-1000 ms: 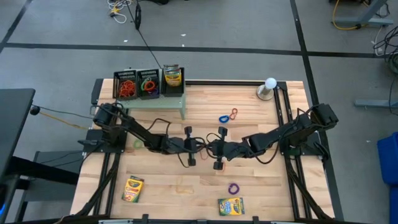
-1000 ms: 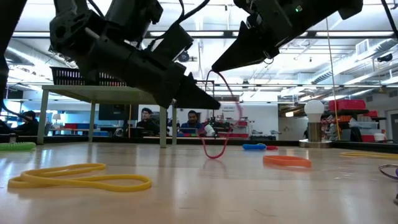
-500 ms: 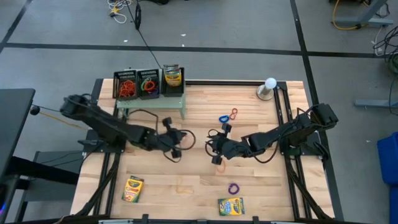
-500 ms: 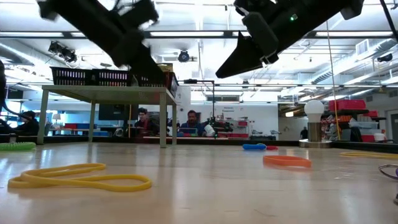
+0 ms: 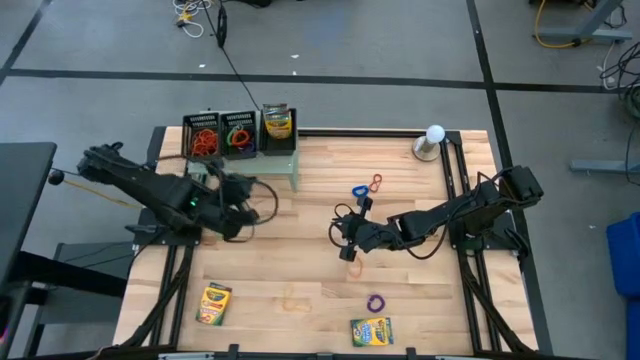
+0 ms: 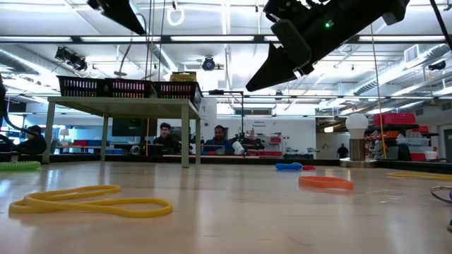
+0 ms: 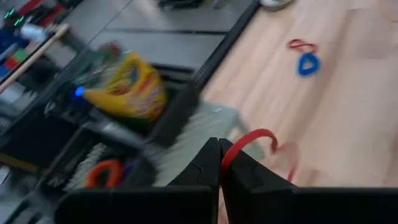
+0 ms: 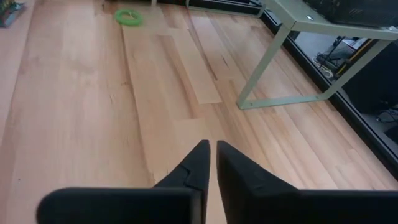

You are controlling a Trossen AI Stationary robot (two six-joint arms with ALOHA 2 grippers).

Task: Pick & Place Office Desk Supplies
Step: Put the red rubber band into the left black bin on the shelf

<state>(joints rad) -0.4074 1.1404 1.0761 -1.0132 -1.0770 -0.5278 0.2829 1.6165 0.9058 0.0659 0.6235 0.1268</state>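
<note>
My left gripper (image 5: 245, 195) is raised near the pale green stand (image 5: 270, 165) and shut on a red rubber band (image 7: 252, 138). Two black mesh trays (image 5: 222, 134) holding bands stand on the stand, beside a tray with a crayon box (image 5: 277, 124). My right gripper (image 5: 338, 232) hovers over mid-table, its fingers (image 8: 200, 163) a narrow gap apart with nothing between them. Blue (image 5: 359, 190), red (image 5: 376, 182) and purple (image 5: 375, 301) bands lie flat on the wood. Two crayon boxes (image 5: 214, 303) (image 5: 371, 331) lie near the front edge. My left gripper pinches one end of the red band's loop (image 7: 229, 155) between its two fingertips. The rest of the loop arches free beyond the fingers, clear of the table.
A white globe on a grey base (image 5: 431, 140) stands at the far right corner. Yellow (image 6: 92, 201), green (image 8: 130, 17) and orange (image 6: 326, 182) bands lie loose on the table. People sit in the room beyond the table's far edge.
My left gripper has risen and swung from mid-table toward the left and far side, up to the stand. The red band, which hung where both grippers' tips met, has gone with it. My right gripper has stayed in place.
</note>
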